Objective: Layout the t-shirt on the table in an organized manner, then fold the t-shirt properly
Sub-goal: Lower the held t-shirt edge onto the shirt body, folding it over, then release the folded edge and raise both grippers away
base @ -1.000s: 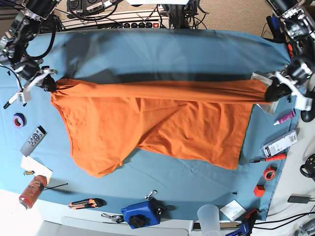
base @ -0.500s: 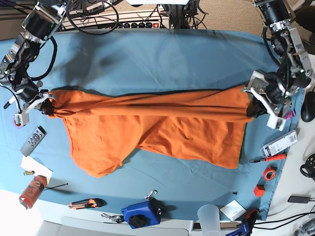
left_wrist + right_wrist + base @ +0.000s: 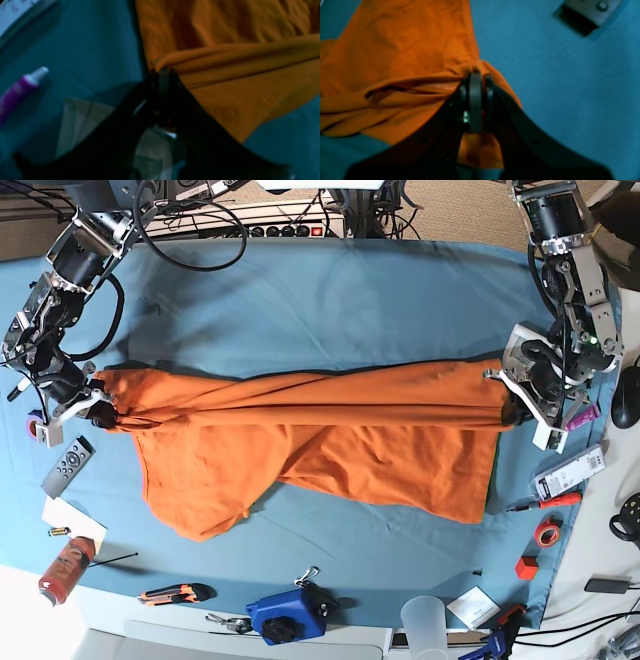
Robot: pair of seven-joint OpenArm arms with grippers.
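Orange t-shirt point(image 3: 330, 445) stretched (upper edge taut) across the table point(image 3: 330, 290), left gripper point(image 3: 517, 412) and right gripper point(image 3: 98, 414) both clenched on its corners.

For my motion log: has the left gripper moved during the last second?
Yes. The left gripper, shut on the t-shirt, moved toward the near edge and inward, away from the purple tube.

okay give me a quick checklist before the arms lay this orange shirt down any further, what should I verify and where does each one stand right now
1. Left gripper clamped on the t-shirt: ok, jaws closed on a bunched edge.
2. Right gripper clamped on the shirt: ok, fabric pinched between closed jaws.
3. Held edge stretched between both arms: ok, a fairly straight band in the base view.
4. Lower part lying flat on the table: not ok, creased, with a flap bulging toward the near left.
5. Purple tube clear of the cloth: ok, beside the left gripper, apart from the fabric.
6. Sleeves spread out: cannot tell.
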